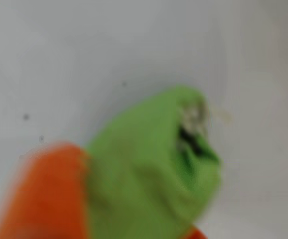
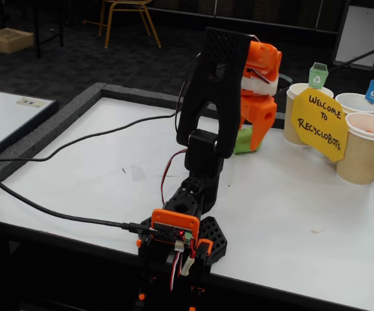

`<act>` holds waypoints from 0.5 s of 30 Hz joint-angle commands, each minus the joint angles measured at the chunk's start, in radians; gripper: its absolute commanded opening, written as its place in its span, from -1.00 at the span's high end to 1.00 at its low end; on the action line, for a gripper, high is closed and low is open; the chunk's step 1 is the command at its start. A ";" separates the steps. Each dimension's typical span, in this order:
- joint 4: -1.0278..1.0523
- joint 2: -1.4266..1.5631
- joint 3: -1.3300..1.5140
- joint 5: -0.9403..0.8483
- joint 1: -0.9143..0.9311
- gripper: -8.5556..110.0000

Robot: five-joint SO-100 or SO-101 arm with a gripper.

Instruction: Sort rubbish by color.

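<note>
The green crumpled paper wad (image 1: 149, 169) fills the blurred wrist view, with a white tape patch near its top. An orange finger (image 1: 49, 194) presses its left side and a bit of the other finger shows at its lower right. My gripper (image 1: 134, 204) is shut on it. In the fixed view the gripper (image 2: 248, 139) hangs at the far side of the white table, with the green wad (image 2: 242, 140) between its orange fingers just at or above the surface. The blue and orange wads are not in view.
Three beige ribbed cups stand at the back right: green flag (image 2: 299, 97), blue flag (image 2: 356, 102), orange flag (image 2: 363, 152). A yellow octagonal sign (image 2: 319, 123) leans in front of them. A black raised border (image 2: 57, 123) edges the table. Cables (image 2: 77, 139) cross its left.
</note>
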 commanded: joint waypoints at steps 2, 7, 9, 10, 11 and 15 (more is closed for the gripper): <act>-0.023 0.044 -0.101 0.005 -0.009 0.85; 0.078 0.091 -0.207 0.006 -0.020 0.85; 0.118 0.143 -0.242 0.008 -0.023 0.85; 0.137 0.176 -0.258 0.008 -0.025 0.85; 0.152 0.210 -0.265 0.008 -0.026 0.85; 0.230 0.368 -0.268 0.008 -0.041 0.85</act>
